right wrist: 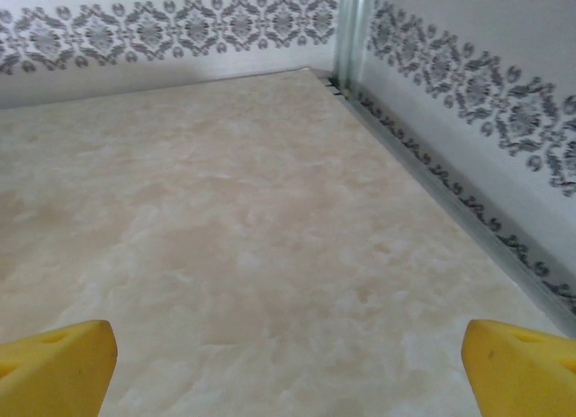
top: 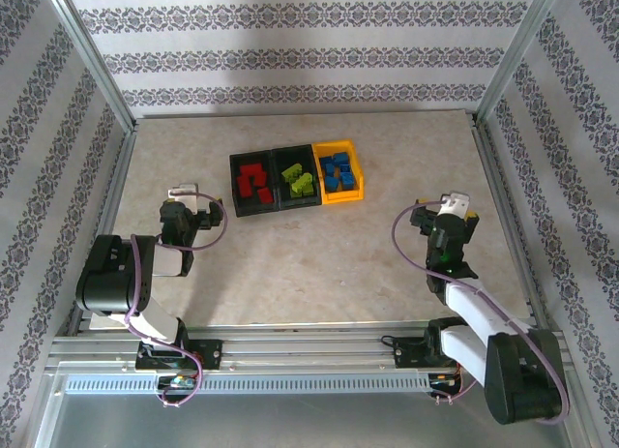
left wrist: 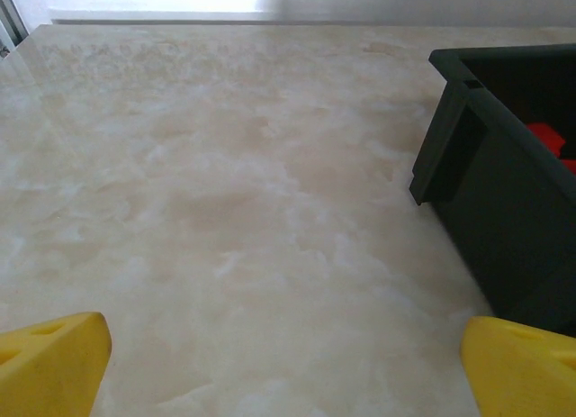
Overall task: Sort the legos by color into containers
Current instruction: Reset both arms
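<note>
Since the legos (top: 254,182) lie colour-sorted in the containers (top: 259,211), ahead-right of the left tool (top: 184,194), it and the right tool (top: 453,204) sit wide, empty, presumably done.

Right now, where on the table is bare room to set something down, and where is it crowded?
Free: the wide table stretch between the left gripper and right gripper, nearer than the containers; the strip between the yellow bin and the right wall. Crowded: the three containers, holding legos.
</note>
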`<state>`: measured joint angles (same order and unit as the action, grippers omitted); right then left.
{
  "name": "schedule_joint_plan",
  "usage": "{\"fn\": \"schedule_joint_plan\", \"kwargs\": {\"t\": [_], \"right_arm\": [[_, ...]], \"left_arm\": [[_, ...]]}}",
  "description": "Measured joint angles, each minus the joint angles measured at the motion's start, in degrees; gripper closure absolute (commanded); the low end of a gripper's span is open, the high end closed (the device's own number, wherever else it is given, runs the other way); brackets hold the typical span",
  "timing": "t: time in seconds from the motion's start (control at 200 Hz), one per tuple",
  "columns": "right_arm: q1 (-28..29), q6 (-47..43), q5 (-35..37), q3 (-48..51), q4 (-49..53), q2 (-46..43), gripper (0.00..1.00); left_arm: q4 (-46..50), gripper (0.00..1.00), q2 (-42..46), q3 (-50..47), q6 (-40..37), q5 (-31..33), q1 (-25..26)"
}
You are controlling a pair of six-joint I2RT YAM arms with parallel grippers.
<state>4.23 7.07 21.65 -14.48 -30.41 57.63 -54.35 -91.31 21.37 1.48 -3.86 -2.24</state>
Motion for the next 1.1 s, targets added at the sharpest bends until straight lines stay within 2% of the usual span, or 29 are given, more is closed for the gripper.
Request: {"fn": "schedule_joint_plan", "kwargs": {"t": [0.2, 0.495, 0.889, 1.104], "right_arm": [[-0.4, -0.2, -4.4, 0.3, -8.7, 6.7, 0.02], [-0.6, -2.8, -6.8, 0.4, -17.2, 11.7, 0.02], [-1.2, -3.6, -8.9, 1.3, -30.1, 27.6, 0.02], [-2.6, -3.0, -9.1, -1.6, -28.9, 30.0, 0.02]], "left_arm": [[0.0, 0.0, 0.0, 0.0, 0.0, -0.1, 0.0], [0.1, 0.0, 0.0, 0.0, -0.5, -1.8, 0.0], [0.1, 0.01, 0.0, 0.0, -0.9, -2.0, 0.0], [0.1, 0.0, 0.0, 0.0, -0.9, -2.0, 0.0]]}}
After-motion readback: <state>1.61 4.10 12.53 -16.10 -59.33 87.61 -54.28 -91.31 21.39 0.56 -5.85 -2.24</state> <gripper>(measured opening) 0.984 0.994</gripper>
